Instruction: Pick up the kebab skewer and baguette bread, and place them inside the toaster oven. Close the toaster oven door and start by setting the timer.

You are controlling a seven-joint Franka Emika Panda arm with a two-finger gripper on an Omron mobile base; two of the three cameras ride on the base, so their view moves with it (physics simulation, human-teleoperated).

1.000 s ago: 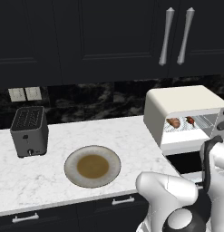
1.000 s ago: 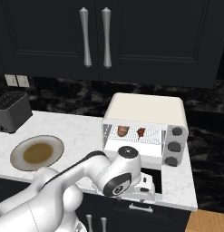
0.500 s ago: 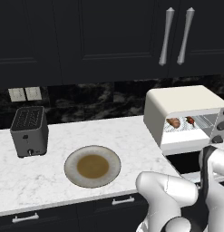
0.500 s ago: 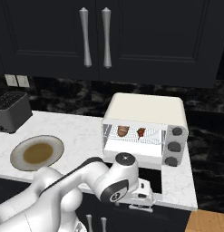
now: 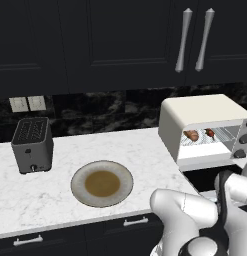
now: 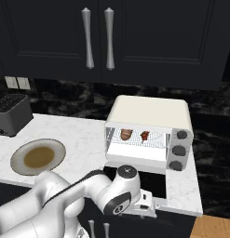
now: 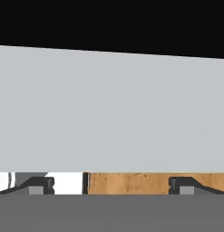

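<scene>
Where white marble counter (image 5: pixel 60 200) ends, black cabinets (image 5: pixel 95 45) above.

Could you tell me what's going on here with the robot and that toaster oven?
The robot arm is reaching down low in front of the toaster oven, whose door hangs folded down and open. Inside on the rack sit the baguette bread and the kebab skewer. The gripper is open and holds nothing, close up against a flat pale surface, probably the lowered door. The plate on the counter is bare, and a slot toaster stands off to the left. Shutting the door is not yet done.
</scene>
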